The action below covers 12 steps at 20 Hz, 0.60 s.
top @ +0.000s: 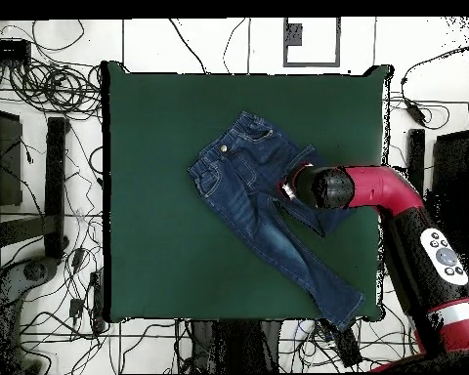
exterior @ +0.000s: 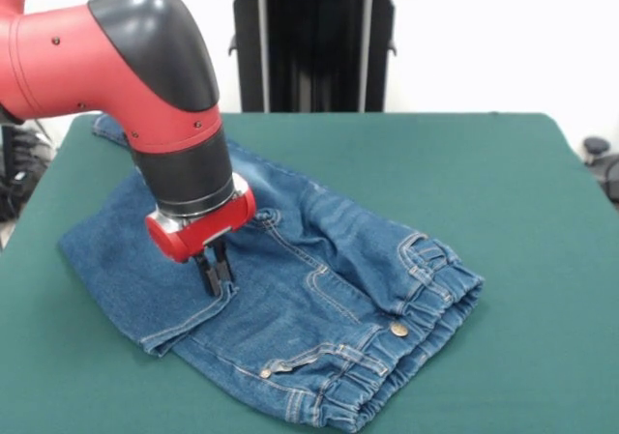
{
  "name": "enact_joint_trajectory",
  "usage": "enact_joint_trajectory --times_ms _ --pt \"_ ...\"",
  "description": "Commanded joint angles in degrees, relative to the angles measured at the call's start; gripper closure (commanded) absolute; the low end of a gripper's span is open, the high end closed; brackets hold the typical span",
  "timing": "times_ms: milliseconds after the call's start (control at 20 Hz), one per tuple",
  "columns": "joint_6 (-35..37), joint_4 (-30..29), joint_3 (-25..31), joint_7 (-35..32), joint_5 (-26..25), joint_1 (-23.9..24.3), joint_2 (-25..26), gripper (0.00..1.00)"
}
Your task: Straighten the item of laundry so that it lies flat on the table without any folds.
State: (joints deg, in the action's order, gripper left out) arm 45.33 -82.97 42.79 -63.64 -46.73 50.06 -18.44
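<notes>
The arm (exterior: 145,76) consists of red cylindrical casings with black rounded joint covers and small dark screws set in the red shells. A black wrist section ends in a silver ring and red flange. The hand (exterior: 215,268) carries short black fingers (exterior: 205,272). The overhead view shows round dark buttons on a whitish panel (top: 444,256).

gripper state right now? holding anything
gripper: shut on the jeans, fingers pinched together at a fold of the denim.

In the front view the jeans (exterior: 319,299) lie spread on the counter (exterior: 522,192) left of its middle, waistband toward the near right, one leg folded leftward, and the claw (exterior: 215,268) touches that leg's hem.
</notes>
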Motion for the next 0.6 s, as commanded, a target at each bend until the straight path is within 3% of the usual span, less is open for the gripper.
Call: enact_joint_trajectory --times_ms 50,300,600 --pt "7.02 1.77 -3.07 11.74 -1.32 -2.43 0.77 1.00" --pt "10.06 1.03 -5.67 8.91 -1.72 -2.85 -4.04 1.00" --pt "13.89 0.09 -10.31 12.60 -6.77 -3.50 -9.82 1.00"
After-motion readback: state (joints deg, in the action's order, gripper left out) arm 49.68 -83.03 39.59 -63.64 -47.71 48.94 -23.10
